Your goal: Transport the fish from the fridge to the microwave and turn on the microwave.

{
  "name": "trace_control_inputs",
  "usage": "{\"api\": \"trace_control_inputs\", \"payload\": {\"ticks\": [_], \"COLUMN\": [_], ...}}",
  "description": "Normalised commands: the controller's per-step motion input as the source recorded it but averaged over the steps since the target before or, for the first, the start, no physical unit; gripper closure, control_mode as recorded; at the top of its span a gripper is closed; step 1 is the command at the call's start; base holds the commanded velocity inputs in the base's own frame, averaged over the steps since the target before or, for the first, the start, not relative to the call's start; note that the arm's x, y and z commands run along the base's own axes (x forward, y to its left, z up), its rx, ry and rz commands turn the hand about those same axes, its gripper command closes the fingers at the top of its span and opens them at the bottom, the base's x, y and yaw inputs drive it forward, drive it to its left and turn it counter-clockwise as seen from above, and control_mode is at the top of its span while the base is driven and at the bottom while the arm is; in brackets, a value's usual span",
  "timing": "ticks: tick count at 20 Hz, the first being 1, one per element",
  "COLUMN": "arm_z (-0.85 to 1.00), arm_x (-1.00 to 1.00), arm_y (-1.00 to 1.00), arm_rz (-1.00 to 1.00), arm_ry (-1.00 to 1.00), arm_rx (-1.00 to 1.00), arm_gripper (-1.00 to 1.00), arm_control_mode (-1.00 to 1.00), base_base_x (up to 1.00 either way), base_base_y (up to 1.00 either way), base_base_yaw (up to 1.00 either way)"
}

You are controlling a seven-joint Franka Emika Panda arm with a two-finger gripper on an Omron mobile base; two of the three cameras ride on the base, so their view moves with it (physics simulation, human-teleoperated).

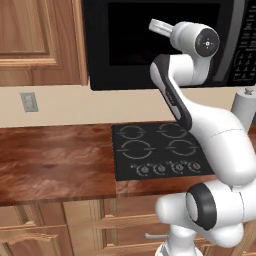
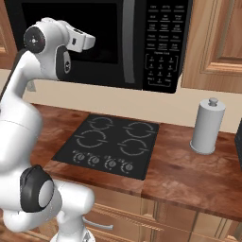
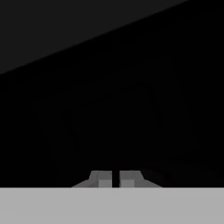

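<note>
The microwave [image 1: 125, 75] hangs black and wide above the cooktop, its dark window door closed. On its right side are a curved grey handle [image 2: 127, 42] and the keypad [image 2: 163, 47]. My arm is raised, and the hand [image 1: 159, 26] points at the door's window from close by. In the hand view the gripper [image 3: 114, 179] faces a dark surface. Its fingertips [image 3: 101, 179] stand almost together with nothing between them. The fish and the fridge are out of view.
A black four-burner cooktop [image 2: 108, 144] with front knobs lies in the wooden counter [image 1: 55, 160] under the microwave. A grey paper-towel roll [image 2: 208, 125] stands upright to the right. Wooden cabinets [image 1: 35, 35] flank the microwave, and a wall outlet [image 1: 29, 102] is at left.
</note>
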Motion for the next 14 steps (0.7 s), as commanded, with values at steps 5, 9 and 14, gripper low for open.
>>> {"api": "trace_control_inputs", "payload": {"ticks": [5, 9, 14], "arm_z": [-0.03, 0.0, 0.0], "arm_x": [0.42, 0.0, -0.19], "arm_y": [-0.21, -0.21, -0.18], "arm_rz": [0.01, 0.02, 0.0], "arm_ry": [0.0, 0.0, 0.0], "arm_rx": [0.01, 0.0, 0.02], "arm_gripper": [1.0, 1.0, 1.0], "arm_control_mode": [-1.0, -1.0, -1.0], "base_base_x": [0.0, 0.0, 0.0], "base_base_y": [0.0, 0.0, 0.0], "base_base_yaw": [0.0, 0.0, 0.0]}}
